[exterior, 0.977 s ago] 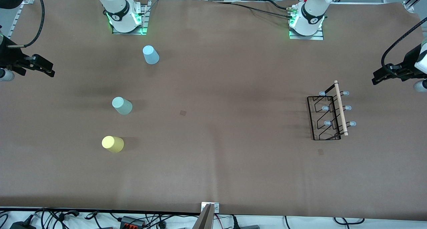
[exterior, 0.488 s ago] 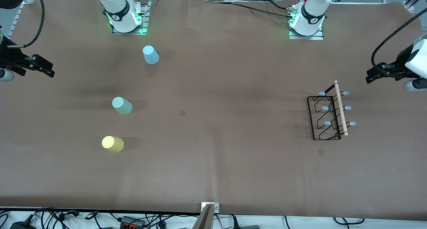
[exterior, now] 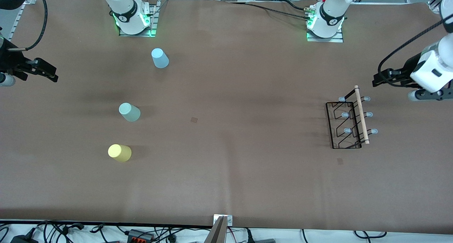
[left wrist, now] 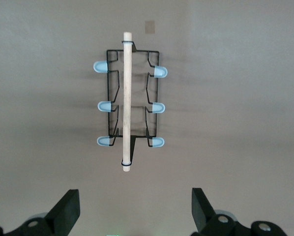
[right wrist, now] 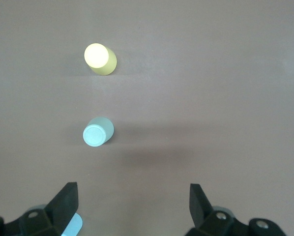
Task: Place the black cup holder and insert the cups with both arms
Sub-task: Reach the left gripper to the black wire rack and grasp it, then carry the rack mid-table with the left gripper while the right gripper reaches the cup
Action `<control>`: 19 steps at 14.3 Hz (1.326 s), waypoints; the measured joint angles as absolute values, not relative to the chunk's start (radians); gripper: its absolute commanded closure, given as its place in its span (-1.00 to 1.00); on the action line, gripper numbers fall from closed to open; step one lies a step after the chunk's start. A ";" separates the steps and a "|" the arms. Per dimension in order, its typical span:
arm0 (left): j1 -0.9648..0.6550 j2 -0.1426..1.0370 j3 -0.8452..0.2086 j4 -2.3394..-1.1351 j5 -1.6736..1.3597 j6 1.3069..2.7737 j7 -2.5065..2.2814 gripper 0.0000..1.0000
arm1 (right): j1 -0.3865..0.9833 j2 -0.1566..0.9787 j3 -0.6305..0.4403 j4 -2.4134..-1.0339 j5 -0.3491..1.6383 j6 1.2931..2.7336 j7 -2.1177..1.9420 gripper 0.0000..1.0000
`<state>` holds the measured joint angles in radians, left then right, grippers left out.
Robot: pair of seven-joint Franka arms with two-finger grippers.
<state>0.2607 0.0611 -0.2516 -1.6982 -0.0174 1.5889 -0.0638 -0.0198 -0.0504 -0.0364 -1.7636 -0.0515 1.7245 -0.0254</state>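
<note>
The black cup holder [exterior: 348, 121] stands at the left arm's end of the table; it looks light and stiff, and its wooden rod [left wrist: 127, 101] seems the best grip. The left gripper [exterior: 382, 81] hovers near it, fingers apart. The right gripper [exterior: 44, 72] waits, also apart, above the table edge, well apart from the cups [exterior: 129, 112]

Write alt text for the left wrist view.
A black cup holder stands on the brown table, seen from above, its wooden rod running along the top and six pale blue capped prongs holding no cups. The open left claw hovers over the table beside it.
</note>
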 measured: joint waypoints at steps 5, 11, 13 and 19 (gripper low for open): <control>0.260 0.169 -0.254 -1.767 -0.018 1.750 -0.063 -1.00 | -0.020 -0.050 -0.036 -1.765 -0.051 1.724 -0.025 -1.00; 0.248 0.205 -0.296 -2.022 -0.018 2.086 -0.064 -1.00 | -0.020 -0.050 -0.036 -1.766 -0.051 1.724 -0.025 -1.00; 0.248 0.205 -0.297 -2.042 -0.018 2.098 -0.064 -1.00 | -0.020 -0.044 -0.036 -1.771 -0.051 1.723 -0.025 -1.00; 0.252 0.194 -0.297 -2.036 -0.018 2.067 -0.062 -1.00 | -0.019 0.077 -0.032 -1.778 -0.046 1.742 -0.025 -1.00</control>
<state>0.2517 0.1944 -0.2973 -2.0361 -0.0177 2.0675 -0.0624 -0.0185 0.0767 -0.0317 -1.7782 -0.0457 1.7415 -0.0254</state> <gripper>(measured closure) 0.000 0.000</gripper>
